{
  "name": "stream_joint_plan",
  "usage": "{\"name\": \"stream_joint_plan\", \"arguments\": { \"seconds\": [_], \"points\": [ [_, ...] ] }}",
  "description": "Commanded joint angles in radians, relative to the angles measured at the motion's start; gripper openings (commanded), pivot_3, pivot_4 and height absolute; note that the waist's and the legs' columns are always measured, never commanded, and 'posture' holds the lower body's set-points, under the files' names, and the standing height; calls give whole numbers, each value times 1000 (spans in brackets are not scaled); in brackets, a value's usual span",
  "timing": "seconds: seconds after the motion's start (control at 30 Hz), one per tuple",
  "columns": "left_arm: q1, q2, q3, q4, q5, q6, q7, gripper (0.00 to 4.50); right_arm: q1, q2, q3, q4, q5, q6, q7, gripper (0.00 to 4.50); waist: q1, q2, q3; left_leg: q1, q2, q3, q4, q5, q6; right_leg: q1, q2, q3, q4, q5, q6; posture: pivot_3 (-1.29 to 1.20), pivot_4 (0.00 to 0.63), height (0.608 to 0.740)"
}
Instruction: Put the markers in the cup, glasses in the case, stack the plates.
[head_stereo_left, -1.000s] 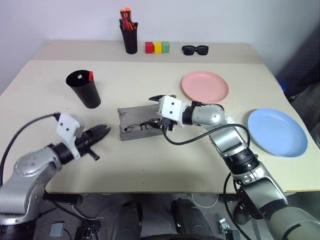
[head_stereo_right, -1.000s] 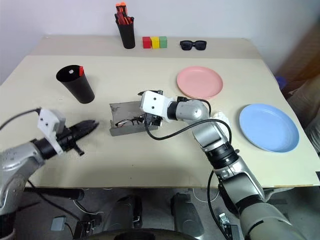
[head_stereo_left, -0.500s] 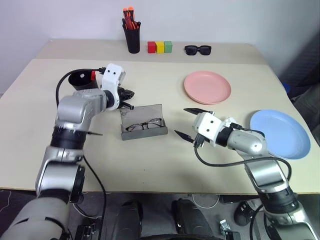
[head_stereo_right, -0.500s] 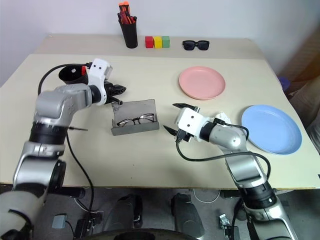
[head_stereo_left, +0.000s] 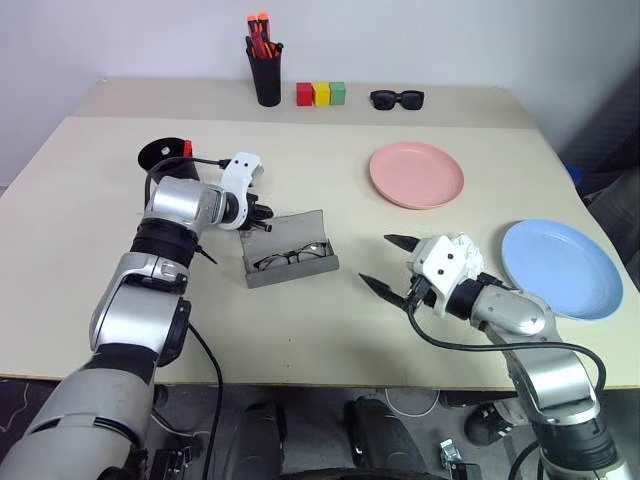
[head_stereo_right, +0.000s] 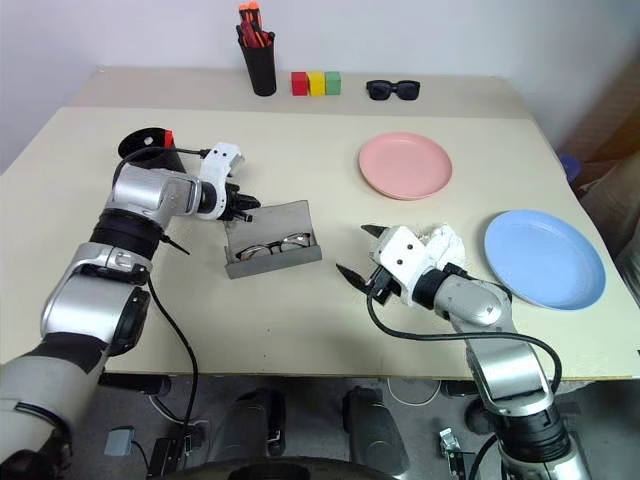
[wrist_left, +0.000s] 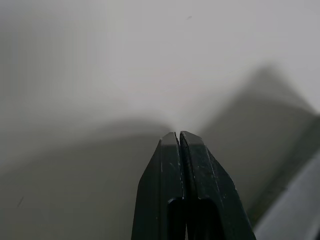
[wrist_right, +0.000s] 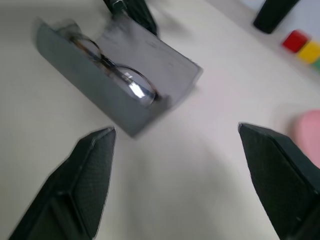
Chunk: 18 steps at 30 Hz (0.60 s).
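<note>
Thin dark-wire glasses (head_stereo_left: 291, 256) lie in the open grey fabric case (head_stereo_left: 290, 250); left gripper (head_stereo_left: 262, 212) fingers pressed together empty, right gripper (head_stereo_left: 394, 262) fingers spread wide, empty.

So we've basically swapped arms at the case (head_stereo_left: 290, 255) over the last second. Our right gripper (head_stereo_left: 392, 264) was right up at the case's right end with the glasses (head_stereo_left: 292, 255). It's now pulled back toward the near right of the desk (head_stereo_left: 330, 330), well apart from the case, jaws spread wide. Meanwhile our left gripper (head_stereo_left: 262, 212) came up from the near left corner, swung past the cup (head_stereo_left: 165, 158), and now sits with its jaws pressed together just at the far left corner of the case's raised lid. The case itself looks turned a little from where it was.
</note>
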Motion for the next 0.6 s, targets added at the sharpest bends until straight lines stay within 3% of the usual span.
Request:
{"name": "stream_joint_plan", "arguments": {
  "seconds": [0.03, 0.43, 0.6],
  "points": [
    [34, 28, 8, -106, -2, -4, -48, 27, 1, -3, -37, -30, 49, 14, -8, 3965, -1, 0, 0, 0, 0, 0, 0, 0, 0, 0, 0, 0, 0, 0, 0, 0, 150, 725],
    [333, 180, 9, -669, -91, 40, -191, 27, -8, 10, -14, 18, 61, 0, -37, 3965, -3, 0, 0, 0, 0, 0, 0, 0, 0, 0, 0, 0, 1, 0, 0, 0, 150, 725],
    [488, 248, 11, -871, -118, -30, -237, 27, -32, 16, -24, 43, 71, 13, -55, 3965, 0, 0, 0, 1, 1, 0, 0, 0, 0, 0, 0, 0, 1, 0, 0, 0, 150, 725]
  ]
}}
